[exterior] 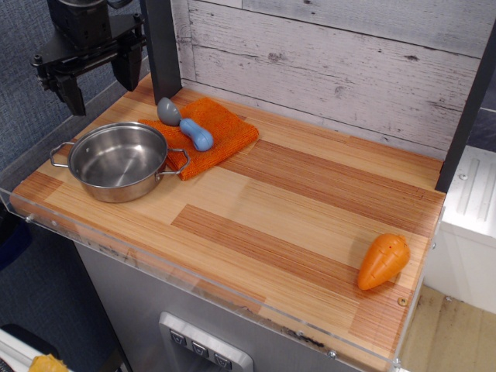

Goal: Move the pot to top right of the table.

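Black and angular, the gripper (99, 84) hangs at the upper left, above the far left corner of the table (310, 209). Its two fingers (74, 97) point downward and stand well apart, so the jaws are spread wide with nothing between them. The fingertips hover well above the tabletop.

Below the gripper in the picture, and toward the front edge, sits the pot (120, 160). It is a shiny steel vessel, round and shallow, standing upright with its mouth open to the camera and nothing inside. One wire loop handle juts out to its left, the other to its right. The pot is apart from the gripper; no finger touches its rim or handles. It rests near the left front part of the table, close to the clear acrylic rim.

Just beside the pot, on its right, lies an orange cloth (213, 136), and the pot's right handle overlaps the cloth's near edge. On the cloth rests a small spoon-like utensil (184, 124) with a grey head and a blue handle, lying diagonally.

Far across the striped wooden planks, near the right front corner, an orange toy carrot (383, 261) lies on its side, well apart from everything else. A whitewashed plank wall (333, 62) rises behind the table.
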Available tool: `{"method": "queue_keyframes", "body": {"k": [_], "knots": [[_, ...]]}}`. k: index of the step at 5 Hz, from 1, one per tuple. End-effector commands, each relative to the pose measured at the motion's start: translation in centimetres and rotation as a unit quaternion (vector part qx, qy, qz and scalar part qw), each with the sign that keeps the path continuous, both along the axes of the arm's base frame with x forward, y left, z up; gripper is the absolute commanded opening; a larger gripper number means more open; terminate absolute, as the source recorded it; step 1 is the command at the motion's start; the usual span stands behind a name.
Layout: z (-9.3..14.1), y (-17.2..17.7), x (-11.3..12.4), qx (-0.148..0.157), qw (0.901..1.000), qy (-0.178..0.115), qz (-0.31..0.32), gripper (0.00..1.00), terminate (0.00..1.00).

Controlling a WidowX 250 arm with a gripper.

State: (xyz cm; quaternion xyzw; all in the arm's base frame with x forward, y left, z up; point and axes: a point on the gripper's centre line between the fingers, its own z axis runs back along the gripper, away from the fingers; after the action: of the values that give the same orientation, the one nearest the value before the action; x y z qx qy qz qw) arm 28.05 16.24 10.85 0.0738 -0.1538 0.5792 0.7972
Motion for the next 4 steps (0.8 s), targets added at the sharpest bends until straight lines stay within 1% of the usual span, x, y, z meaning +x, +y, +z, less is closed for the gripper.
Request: {"method": "queue_keyframes", "body": {"k": [1,2,3,4], "knots": [[0.0,0.0,0.0,0.0,1.0,0.0,0.0,1.0,0.0],[-0.2,0.6,-0.7,-0.006,1.0,-0.004,0.002,1.0,0.0],[-0.6,1.1,-1.8,0.001,1.0,0.005,-0.002,1.0,0.0],[-1.2,1.6,-3.1,-0.003,0.9999,0.009,-0.005,1.0,0.0]]}}
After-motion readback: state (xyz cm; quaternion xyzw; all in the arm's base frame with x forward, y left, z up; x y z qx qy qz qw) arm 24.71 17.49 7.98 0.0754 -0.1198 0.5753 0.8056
